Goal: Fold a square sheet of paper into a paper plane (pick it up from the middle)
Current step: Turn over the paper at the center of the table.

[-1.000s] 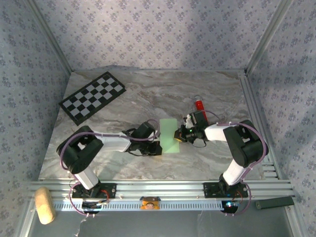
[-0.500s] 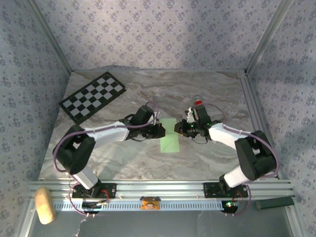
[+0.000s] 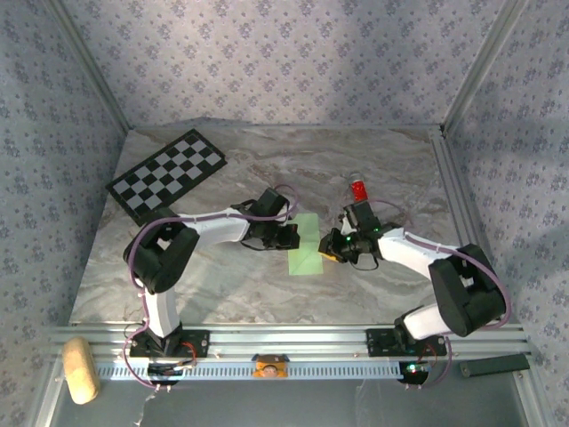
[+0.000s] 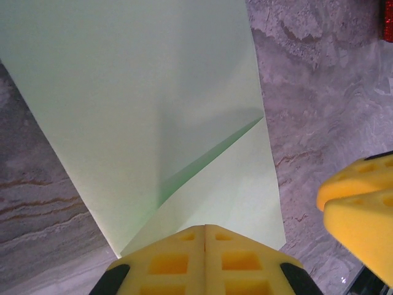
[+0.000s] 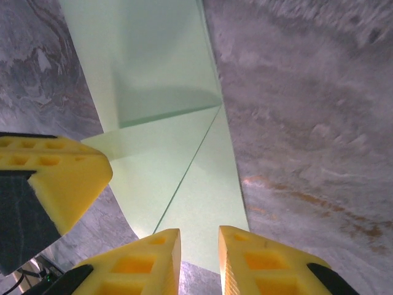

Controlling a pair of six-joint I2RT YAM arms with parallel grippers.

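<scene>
Since a second ago my left hand point(image 4: 206, 261) has slid farther up the square sheet of paper point(image 4: 147, 92), clenched at its left edge; my right hand point(image 5: 199, 255) has loosened at the right edge. Folded, it lies flat on the bench point(image 3: 267, 294): light, limp, slippery; I'd pinch a crease

Floral wallpaper walls point(image 3: 267, 53); grey marble tabletop point(image 3: 222, 289); aluminium rail point(image 3: 293, 336) near edge

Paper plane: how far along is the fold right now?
Done: the square sheet of paper lies folded into a narrow strip, with one corner flap creased diagonally. In hand: the left pincer, shut, sits at that flap's edge; the right pincer, slightly open, hovers at the strip's other side. Left: probably further folds for a pointed nose and wings; no dart shape yet.
</scene>
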